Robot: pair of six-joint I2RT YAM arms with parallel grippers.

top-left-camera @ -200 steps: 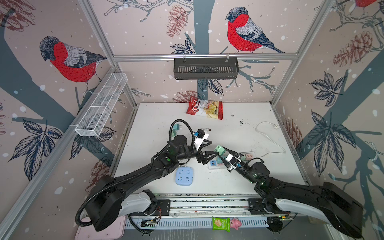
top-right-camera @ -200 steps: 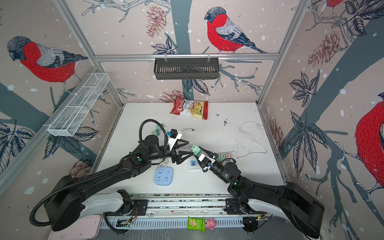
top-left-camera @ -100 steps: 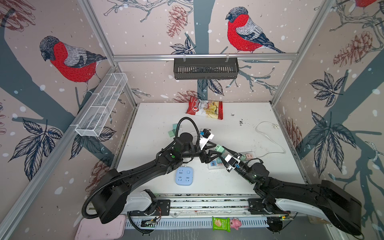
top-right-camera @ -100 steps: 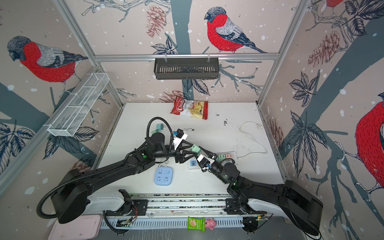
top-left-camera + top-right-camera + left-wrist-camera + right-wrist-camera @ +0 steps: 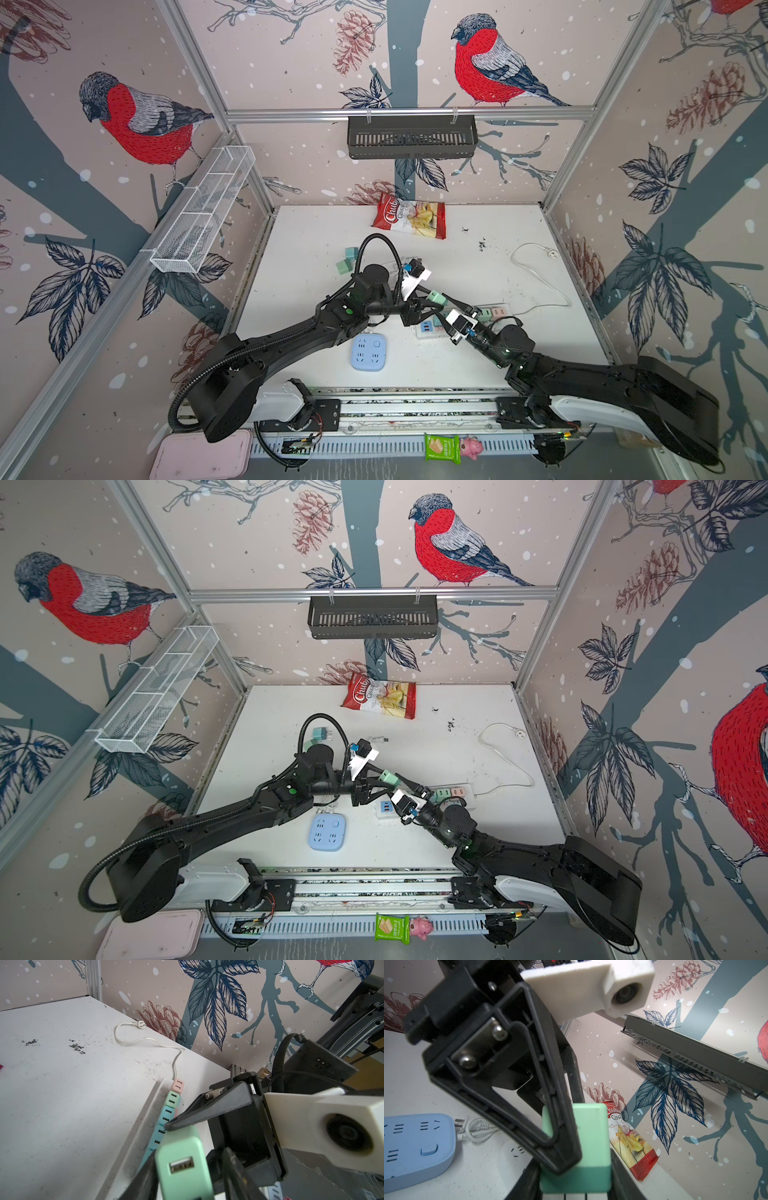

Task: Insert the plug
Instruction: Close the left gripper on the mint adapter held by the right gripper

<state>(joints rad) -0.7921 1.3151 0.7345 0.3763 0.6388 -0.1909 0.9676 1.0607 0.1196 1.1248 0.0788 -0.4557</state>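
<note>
A mint-green plug (image 5: 436, 297) (image 5: 388, 776) hangs above the table between both arms. My right gripper (image 5: 444, 302) (image 5: 574, 1184) is shut on its darker end, with the metal pins toward that wrist. My left gripper (image 5: 432, 300) (image 5: 187, 1167) straddles the end with the USB port. One left finger (image 5: 145, 1174) touches the plug (image 5: 182, 1163); the other stands a little off it. Below lies a power strip (image 5: 490, 311) (image 5: 172, 1101) with pink, green and blue sockets.
A blue socket block (image 5: 369, 352) and a white strip (image 5: 426, 328) lie near the front. Two spare green plugs (image 5: 347, 262) sit behind the left arm. A chips bag (image 5: 409, 216) lies at the back, and a white cable (image 5: 536, 270) curls at the right.
My left gripper has moved right to the plug that the right gripper holds still. Its jaws have narrowed round the plug.
</note>
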